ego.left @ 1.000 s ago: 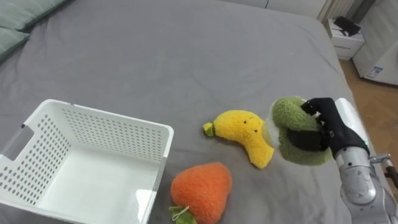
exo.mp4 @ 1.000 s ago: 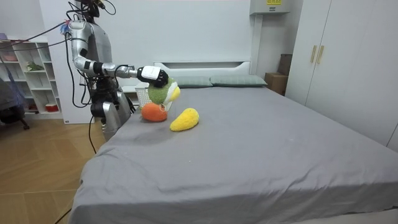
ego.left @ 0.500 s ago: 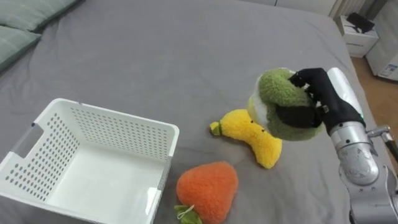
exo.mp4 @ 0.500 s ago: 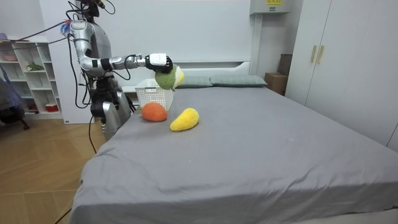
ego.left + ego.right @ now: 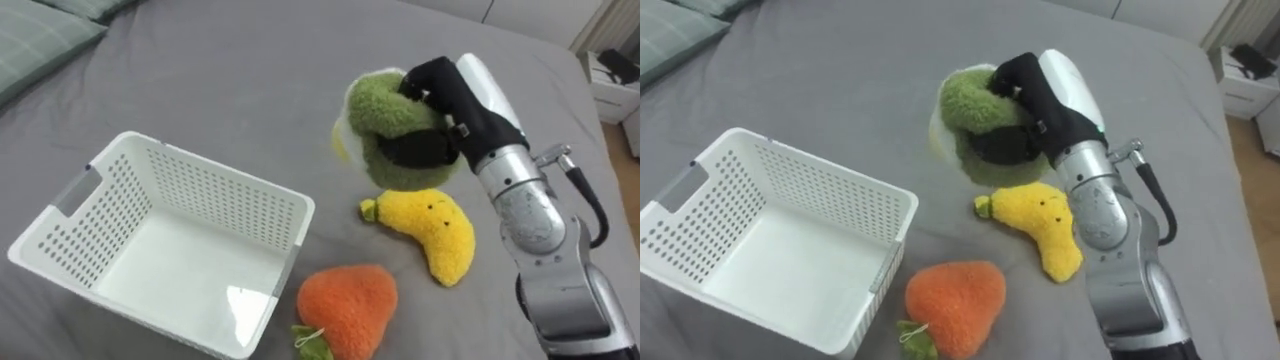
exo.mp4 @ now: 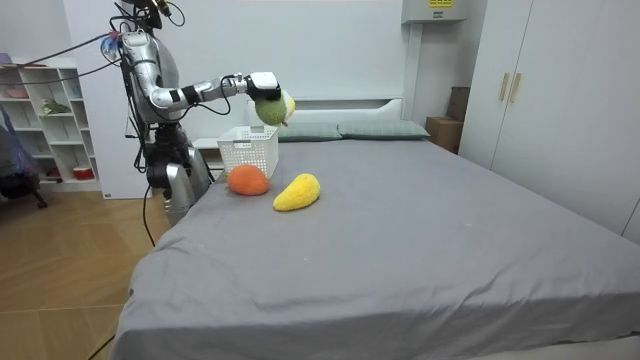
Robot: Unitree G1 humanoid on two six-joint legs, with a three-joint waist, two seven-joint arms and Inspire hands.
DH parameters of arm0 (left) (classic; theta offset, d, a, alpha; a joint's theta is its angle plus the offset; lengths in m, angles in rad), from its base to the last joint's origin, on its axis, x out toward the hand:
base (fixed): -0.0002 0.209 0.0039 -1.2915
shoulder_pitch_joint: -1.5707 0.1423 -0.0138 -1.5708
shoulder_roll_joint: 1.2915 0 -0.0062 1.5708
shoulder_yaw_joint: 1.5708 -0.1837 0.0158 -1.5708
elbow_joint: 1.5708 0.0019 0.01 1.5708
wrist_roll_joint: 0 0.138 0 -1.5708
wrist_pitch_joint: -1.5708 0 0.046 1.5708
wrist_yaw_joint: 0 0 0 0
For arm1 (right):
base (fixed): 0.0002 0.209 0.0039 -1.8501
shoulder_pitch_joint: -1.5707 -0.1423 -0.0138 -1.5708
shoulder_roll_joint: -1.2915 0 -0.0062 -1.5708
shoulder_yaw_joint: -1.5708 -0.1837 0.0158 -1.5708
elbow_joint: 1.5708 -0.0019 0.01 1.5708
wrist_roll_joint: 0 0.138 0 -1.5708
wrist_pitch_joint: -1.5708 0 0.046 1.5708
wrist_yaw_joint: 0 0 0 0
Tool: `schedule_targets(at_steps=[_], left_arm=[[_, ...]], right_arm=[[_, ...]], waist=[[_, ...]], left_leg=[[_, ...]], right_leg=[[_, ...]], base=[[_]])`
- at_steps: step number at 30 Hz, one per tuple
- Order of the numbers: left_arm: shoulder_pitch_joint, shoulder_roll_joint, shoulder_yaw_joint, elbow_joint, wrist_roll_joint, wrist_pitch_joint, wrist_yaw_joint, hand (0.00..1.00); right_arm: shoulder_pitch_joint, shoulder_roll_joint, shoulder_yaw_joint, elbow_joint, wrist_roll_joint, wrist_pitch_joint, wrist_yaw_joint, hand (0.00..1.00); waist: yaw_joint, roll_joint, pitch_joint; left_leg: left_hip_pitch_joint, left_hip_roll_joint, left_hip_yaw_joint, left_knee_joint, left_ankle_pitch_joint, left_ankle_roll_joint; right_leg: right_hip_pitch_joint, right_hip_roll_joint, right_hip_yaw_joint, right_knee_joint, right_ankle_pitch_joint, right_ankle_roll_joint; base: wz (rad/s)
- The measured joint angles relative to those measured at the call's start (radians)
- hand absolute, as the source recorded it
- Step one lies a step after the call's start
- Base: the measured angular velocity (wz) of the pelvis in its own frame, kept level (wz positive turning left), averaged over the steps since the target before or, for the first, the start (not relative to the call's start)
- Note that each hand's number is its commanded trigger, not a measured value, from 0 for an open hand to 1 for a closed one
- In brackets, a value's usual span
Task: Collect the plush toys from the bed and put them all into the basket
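My right hand (image 5: 447,105) (image 5: 1032,95) is shut on a fuzzy green plush toy (image 5: 385,130) (image 5: 975,125) and holds it in the air above the bed, just right of the white perforated basket (image 5: 75,250) (image 5: 710,220). In the room view the green toy (image 6: 268,110) hangs above the basket (image 6: 248,155). A yellow banana plush (image 5: 440,235) (image 5: 1045,228) lies on the grey bedspread below the hand. An orange carrot-like plush (image 5: 345,305) (image 5: 952,300) lies by the basket's near right corner. The basket is empty.
The grey bed (image 5: 230,90) stretches far ahead, with green pillows (image 5: 45,30) at the upper left. A white nightstand (image 5: 615,75) stands beyond the bed's right edge. I stand at the bed's corner at the room view's left, near white shelves (image 6: 50,120).
My right hand has lifted the green plush higher and carried it left, from beside the banana toward the basket. The head camera has shifted too.
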Motion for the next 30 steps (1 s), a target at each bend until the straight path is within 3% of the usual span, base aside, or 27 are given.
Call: schedule_targets(at_steps=[4,6,11,18,19,20,21,22,30], left_arm=[[0.000,-0.002,-0.008,0.002,0.000,0.007,0.002,0.00],[0.001,-0.002,-0.008,0.002,0.001,0.009,0.003,0.00],[-0.007,-0.001,-0.009,0.002,0.001,0.028,0.005,0.00],[-0.014,-0.002,-0.019,0.005,0.003,0.039,0.004,0.00],[-0.017,-0.002,-0.021,0.004,0.002,0.040,0.004,0.00],[-0.018,-0.002,-0.023,0.004,0.002,0.041,0.004,0.00],[-0.019,-0.002,-0.034,0.004,0.003,0.042,0.003,0.00],[-0.020,-0.002,-0.045,0.004,0.003,0.045,0.002,0.00],[-0.029,-0.001,-0.091,0.004,0.002,0.059,0.004,0.00]], right_arm=[[-0.035,0.003,0.044,0.000,-0.015,0.029,0.044,1.00],[-0.056,0.004,0.056,0.000,-0.015,0.031,0.059,1.00],[-0.060,0.010,0.097,0.001,-0.015,0.040,0.083,1.00],[-0.070,0.070,0.163,0.014,-0.023,0.055,0.096,1.00],[-0.072,0.079,0.168,0.019,-0.016,0.060,0.101,0.85],[-0.077,0.082,0.172,0.024,-0.013,0.061,0.104,0.77],[-0.089,0.088,0.183,0.038,-0.013,0.062,0.107,0.51],[-0.100,0.090,0.197,0.052,-0.013,0.063,0.107,0.00],[-0.115,0.091,0.249,0.107,-0.010,0.080,0.114,0.00]], waist=[[0.025,-0.001,0.0026],[0.035,-0.003,0.0084],[0.073,-0.010,0.0133],[0.119,-0.011,0.0139],[0.125,-0.011,0.0140],[0.126,-0.011,0.0140],[0.128,-0.011,0.0145],[0.128,-0.009,0.0157],[0.136,-0.007,0.0173]], left_leg=[[-0.012,-0.007,-0.024,0.001,0.007,0.002],[-0.016,-0.009,-0.032,0.001,0.010,0.002],[-0.029,-0.011,-0.049,0.004,0.012,0.001],[-0.053,-0.014,-0.060,0.005,0.019,0.000],[-0.056,-0.015,-0.068,0.005,0.020,0.000],[-0.059,-0.016,-0.072,0.006,0.021,0.001],[-0.062,-0.017,-0.075,0.006,0.022,0.001],[-0.062,-0.018,-0.077,0.008,0.023,0.002],[-0.065,-0.026,-0.098,0.009,0.026,0.003]], right_leg=[[-0.002,-0.006,-0.026,0.000,0.000,0.000],[-0.002,-0.007,-0.033,0.000,0.000,0.000],[-0.004,-0.006,-0.036,-0.001,0.000,0.000],[-0.022,-0.009,-0.059,-0.001,0.001,0.000],[-0.022,-0.010,-0.066,-0.002,0.001,0.000],[-0.023,-0.010,-0.072,-0.002,0.001,0.000],[-0.023,-0.012,-0.082,-0.004,0.001,0.000],[-0.023,-0.013,-0.086,-0.005,0.001,0.000],[-0.021,-0.017,-0.100,-0.003,0.001,0.001]], base=[[0.17],[0.13],[0.10],[0.06],[0.16],[0.20],[0.16],[0.12],[0.06]])
